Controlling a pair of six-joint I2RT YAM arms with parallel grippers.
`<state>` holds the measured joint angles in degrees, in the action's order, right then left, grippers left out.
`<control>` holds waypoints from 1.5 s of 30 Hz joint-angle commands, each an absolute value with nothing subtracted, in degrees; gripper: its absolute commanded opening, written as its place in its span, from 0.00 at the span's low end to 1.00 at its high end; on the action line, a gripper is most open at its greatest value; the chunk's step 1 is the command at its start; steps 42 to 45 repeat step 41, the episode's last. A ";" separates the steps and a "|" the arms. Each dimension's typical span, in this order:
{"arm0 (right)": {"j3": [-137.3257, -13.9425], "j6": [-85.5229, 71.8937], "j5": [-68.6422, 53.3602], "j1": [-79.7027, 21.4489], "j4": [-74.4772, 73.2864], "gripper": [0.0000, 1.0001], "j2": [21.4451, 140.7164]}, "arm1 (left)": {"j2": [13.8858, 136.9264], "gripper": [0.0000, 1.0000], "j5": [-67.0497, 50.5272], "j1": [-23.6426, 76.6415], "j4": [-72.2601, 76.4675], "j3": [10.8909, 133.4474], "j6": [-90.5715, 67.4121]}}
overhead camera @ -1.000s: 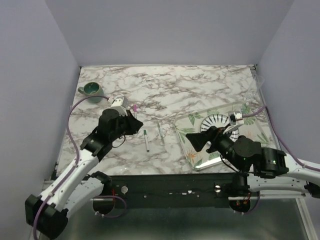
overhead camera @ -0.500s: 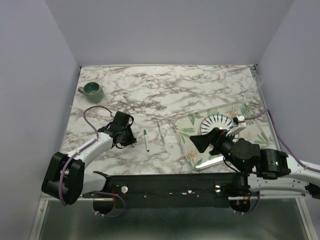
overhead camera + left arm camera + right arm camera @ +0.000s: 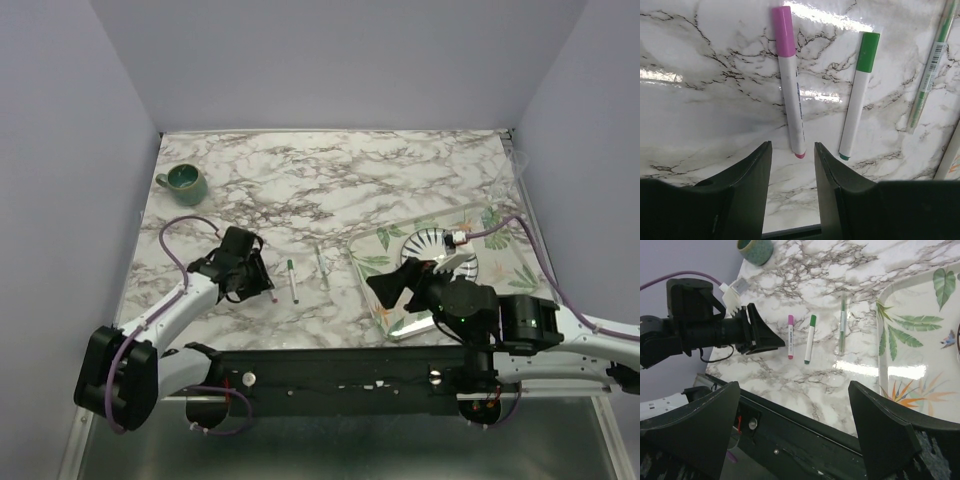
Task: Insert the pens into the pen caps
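Your left claw [image 3: 791, 170] sits low over the marble table [image 3: 700, 115], its fingers [image 3: 747, 190] a narrow gap apart and holding nothing. Just ahead of that gap lies the pink pen [image 3: 790, 100], its small pink end nearest the fingers. The green pen [image 3: 856, 110] lies just beside it, and a third pale pen [image 3: 929, 70] lies farther right. The pink top [image 3: 783, 30] and green top [image 3: 868, 50] look like caps already seated, though that is uncertain. Your right claw [image 3: 794, 390] hangs wide and empty near the leafy tray [image 3: 920, 335]. This reads as the release step: next, open further and lift away, leaving the pink pen on the table.
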<state>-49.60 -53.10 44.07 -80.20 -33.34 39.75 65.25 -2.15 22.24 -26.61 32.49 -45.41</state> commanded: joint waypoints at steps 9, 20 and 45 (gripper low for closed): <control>-52.82 -49.48 41.67 -80.51 -34.72 1.00 44.91 | 48.53 0.99 -11.33 22.41 -23.39 47.81 -29.63; -57.65 -46.32 46.49 -80.51 -32.79 1.00 48.16 | 27.09 0.99 -19.25 22.41 -0.27 33.58 -27.76; -53.61 -41.84 46.58 -80.51 -22.94 1.00 46.85 | 19.16 0.99 -22.68 22.41 1.93 30.85 -27.25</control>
